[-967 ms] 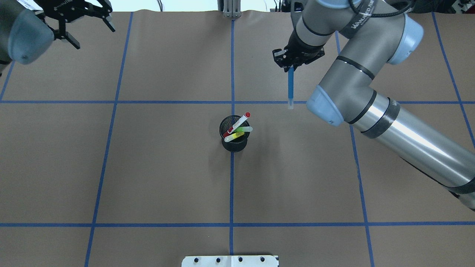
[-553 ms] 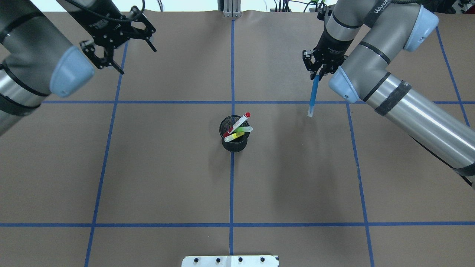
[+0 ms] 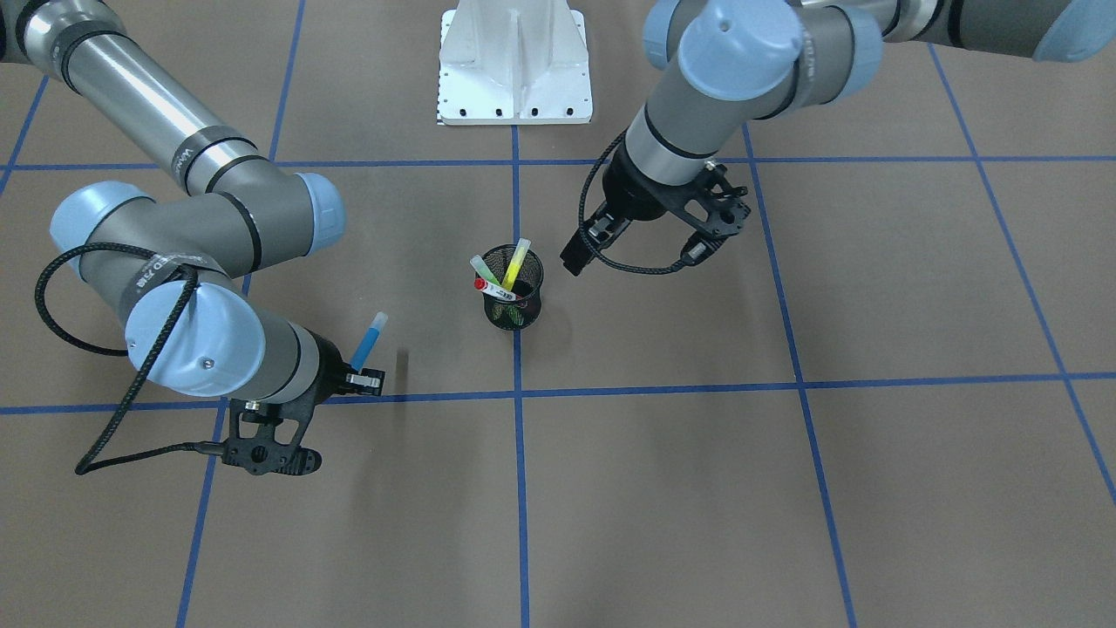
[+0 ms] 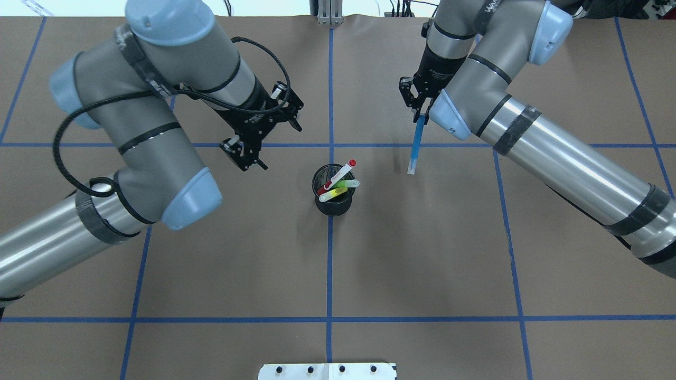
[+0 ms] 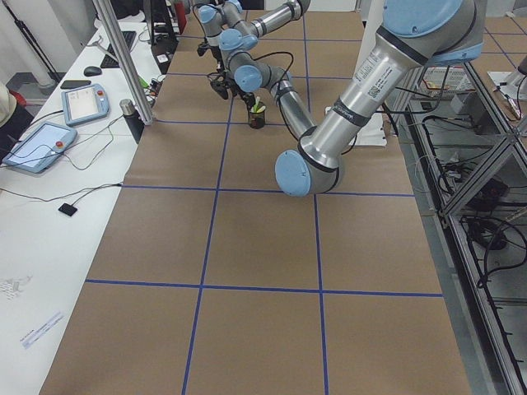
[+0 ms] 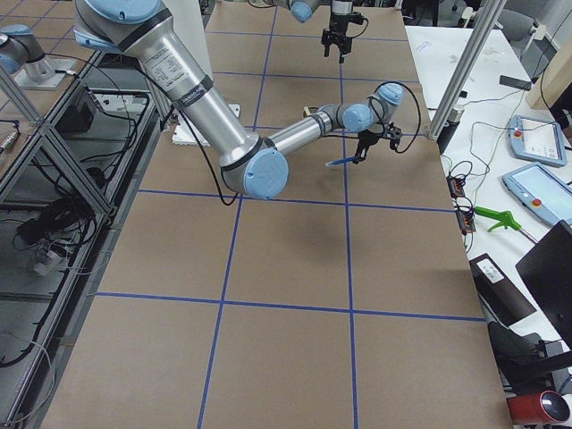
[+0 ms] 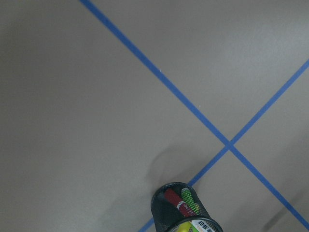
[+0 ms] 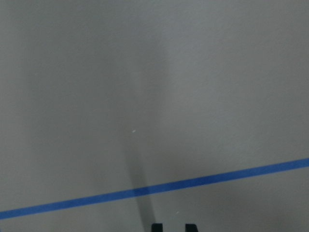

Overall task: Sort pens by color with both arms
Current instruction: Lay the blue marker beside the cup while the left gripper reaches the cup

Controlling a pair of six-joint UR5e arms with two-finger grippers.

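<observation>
Seen from overhead: the left gripper (image 4: 280, 148) hovers with its fingers spread wide, near the left of a black mesh cup (image 4: 332, 207) at the table's centre. The cup holds the red-and-white pen (image 4: 340, 174), green pen (image 4: 349, 184) and yellow pen (image 4: 331, 195). Further right, the right gripper (image 4: 419, 108) pinches the blue pen (image 4: 415, 142) by its top end, above the brown paper

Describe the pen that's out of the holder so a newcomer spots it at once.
Start at the black mesh cup in the middle of the overhead view. Up and to its right, the right gripper holds the blue pen by one end. It is the only pen outside the cup.
</observation>
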